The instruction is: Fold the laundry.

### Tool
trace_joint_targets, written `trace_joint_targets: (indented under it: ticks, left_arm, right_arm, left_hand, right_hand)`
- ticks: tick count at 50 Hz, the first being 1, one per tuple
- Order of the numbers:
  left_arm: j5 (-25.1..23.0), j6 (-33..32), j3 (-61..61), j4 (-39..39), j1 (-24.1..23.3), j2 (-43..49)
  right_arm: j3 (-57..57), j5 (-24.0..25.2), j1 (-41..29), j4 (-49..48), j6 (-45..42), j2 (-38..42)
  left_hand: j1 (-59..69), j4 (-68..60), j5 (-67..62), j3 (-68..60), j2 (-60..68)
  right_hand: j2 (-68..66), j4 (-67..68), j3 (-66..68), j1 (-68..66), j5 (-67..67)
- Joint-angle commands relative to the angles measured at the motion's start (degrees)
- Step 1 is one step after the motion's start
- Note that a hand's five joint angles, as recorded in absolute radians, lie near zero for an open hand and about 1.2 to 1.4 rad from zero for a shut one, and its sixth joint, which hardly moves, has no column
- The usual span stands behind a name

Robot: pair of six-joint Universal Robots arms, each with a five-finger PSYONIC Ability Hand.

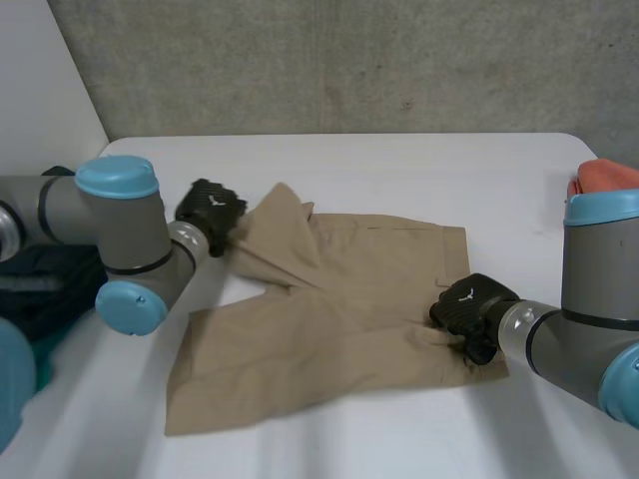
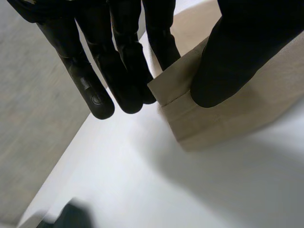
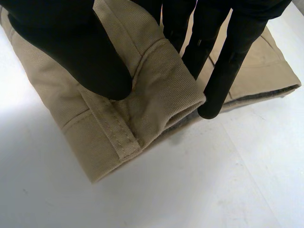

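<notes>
- Tan woven-cotton garment (image 1: 329,309) (shorts, apparently): spread across the middle of the white table (image 1: 399,160), with its left end lifted.
- Left hand (image 1: 210,212): thumb and fingers pinch a hem corner at that end.
- Right hand (image 1: 469,307): thumb and fingers pinch a doubled edge at the garment's right end.
- Good practice: lift both pinches together, keep the cloth taut, and lay edge on edge.
- Count: one garment, two hands, one orange-red bundle (image 1: 604,178), one dark teal bundle.
</notes>
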State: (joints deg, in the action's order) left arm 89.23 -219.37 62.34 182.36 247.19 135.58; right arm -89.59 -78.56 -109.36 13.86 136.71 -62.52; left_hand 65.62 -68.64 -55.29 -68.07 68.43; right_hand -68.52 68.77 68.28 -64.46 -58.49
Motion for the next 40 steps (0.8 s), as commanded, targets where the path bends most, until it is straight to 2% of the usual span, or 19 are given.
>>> trace_joint_targets:
  ticks: [1,5,8,10,11,12,14,20,24,28,29,32,33,36,40]
  left_arm:
    - [7.7,-7.5,7.6,-3.3,-0.1,-5.1]
    - [12.0,-9.9,10.1,-4.7,-1.1,-5.8]
    - [15.0,-9.4,10.5,-4.5,-2.1,-5.6]
    - [15.3,-8.9,10.3,-4.1,-2.8,-5.2]
    - [15.2,-8.5,10.1,-3.8,-3.0,-5.1]
    - [14.8,-7.8,9.8,-3.2,-3.4,-5.3]
    - [14.8,-7.0,10.0,-2.6,-3.5,-6.5]
    - [15.1,-3.4,13.1,-3.4,-2.5,-14.1]
    - [14.0,1.1,20.9,-7.4,-2.7,-22.1]
    - [9.5,6.3,31.1,-12.5,-3.1,-29.7]
    - [7.0,8.3,35.2,-14.3,-3.1,-32.3]
    - [3.2,10.9,40.9,-15.7,-3.1,-35.5]
    - [0.5,12.4,43.8,-15.7,-3.0,-36.8]
    - [-2.8,13.9,47.4,-14.5,-3.0,-37.8]
    - [-2.6,15.1,48.6,-9.4,-3.0,-36.4]
  right_arm:
    - [-0.3,0.4,-1.5,-0.1,2.0,-0.7]
    - [-0.6,0.5,-2.3,0.2,3.4,-1.0]
    - [-0.8,0.5,-2.8,0.2,4.0,-1.1]
    - [-0.8,0.5,-3.0,0.1,4.2,-1.2]
    - [-0.8,0.5,-3.0,0.1,4.2,-1.2]
    - [-0.8,0.5,-3.0,-0.1,4.4,-1.3]
    - [-0.8,0.5,-3.0,-0.1,5.2,-1.5]
    - [-0.7,0.6,-2.7,-0.9,7.6,-2.0]
    - [-0.6,0.5,-2.4,-1.7,8.7,-2.1]
    - [-0.6,0.4,-2.3,-2.1,9.3,-1.9]
    - [-0.6,0.3,-2.3,-2.2,9.4,-1.9]
    - [-0.6,0.3,-2.3,-2.3,9.5,-1.9]
    - [-0.6,0.4,-2.3,-2.3,9.5,-1.9]
    - [-0.7,0.4,-2.5,-2.3,9.5,-1.8]
    - [-0.9,0.5,-2.8,-1.9,9.5,-2.0]
  left_hand:
    - [14.4,-11.4,-14.7,-11.9,11.6]
    - [14.4,-11.4,-14.7,-11.9,11.6]
    - [14.4,-11.4,-14.7,-11.9,11.6]
    - [14.4,-11.4,-14.7,-11.9,11.6]
    - [9.9,-6.9,-10.2,-7.5,7.1]
    - [-17.5,20.5,17.1,19.9,-20.3]
    - [-50.0,53.1,49.7,52.5,-52.8]
    - [-50.5,53.6,50.2,53.0,-53.3]
    - [-47.0,50.0,46.7,49.4,-49.8]
    - [-46.0,49.0,45.7,48.4,-48.8]
    - [-44.0,47.0,43.7,46.4,-46.8]
    - [-41.3,44.3,41.0,43.7,-44.1]
    - [-41.1,44.1,40.8,43.6,-43.9]
    - [-40.9,44.0,40.6,43.4,-43.8]
    - [-40.6,43.6,40.3,43.1,-43.4]
  right_hand:
    - [-11.5,11.2,11.7,-15.5,-11.5]
    - [-11.5,11.2,11.7,-15.5,-11.5]
    - [-11.5,11.2,11.7,-15.5,-11.5]
    - [-11.5,11.2,11.7,-15.5,-11.5]
    - [-11.5,11.2,11.7,-15.5,-11.5]
    - [-11.5,11.2,11.7,-15.5,-11.5]
    - [-11.5,11.2,11.7,-15.5,-11.5]
    - [-11.5,11.2,11.7,-15.5,-11.5]
    - [-11.5,11.2,11.7,-15.5,-11.5]
    - [-11.5,11.2,11.7,-15.5,-11.5]
    - [-11.5,11.2,11.7,-15.5,-11.5]
    - [-11.5,11.2,11.7,-15.5,-11.5]
    - [-11.5,11.2,11.7,-15.5,-11.5]
    - [-11.5,11.2,11.7,-15.5,-11.5]
    - [-11.5,11.2,11.7,-15.5,-11.5]
